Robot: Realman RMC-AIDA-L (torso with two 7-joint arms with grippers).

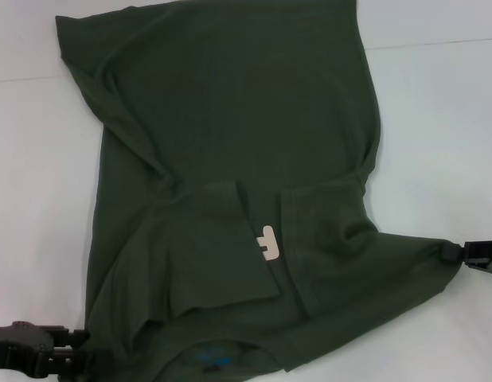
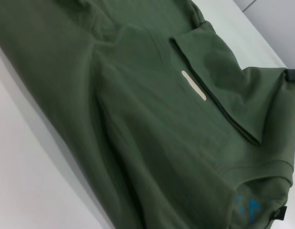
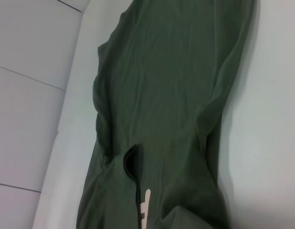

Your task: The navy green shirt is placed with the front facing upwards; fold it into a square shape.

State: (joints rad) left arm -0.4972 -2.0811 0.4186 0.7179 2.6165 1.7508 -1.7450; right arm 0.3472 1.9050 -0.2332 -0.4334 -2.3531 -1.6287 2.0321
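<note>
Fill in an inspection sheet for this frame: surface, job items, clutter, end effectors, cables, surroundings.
Surface: white table, bare around the garment.
Job items: navy green shirt lying partly folded, both sleeves turned inward, a scrap of pale lettering and the blue neck label showing.
Clutter: nothing seen.
End effectors: left end effector at the shirt's near left corner; right end effector at its right edge.
Cables: nothing seen.
Surroundings: pale wall panels beyond the table.

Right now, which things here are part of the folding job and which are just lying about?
In the job:
- navy green shirt, sleeves folded inward
- left gripper at its near left corner
- right gripper at its right edge

Lying about:
- nothing but the white table
</note>
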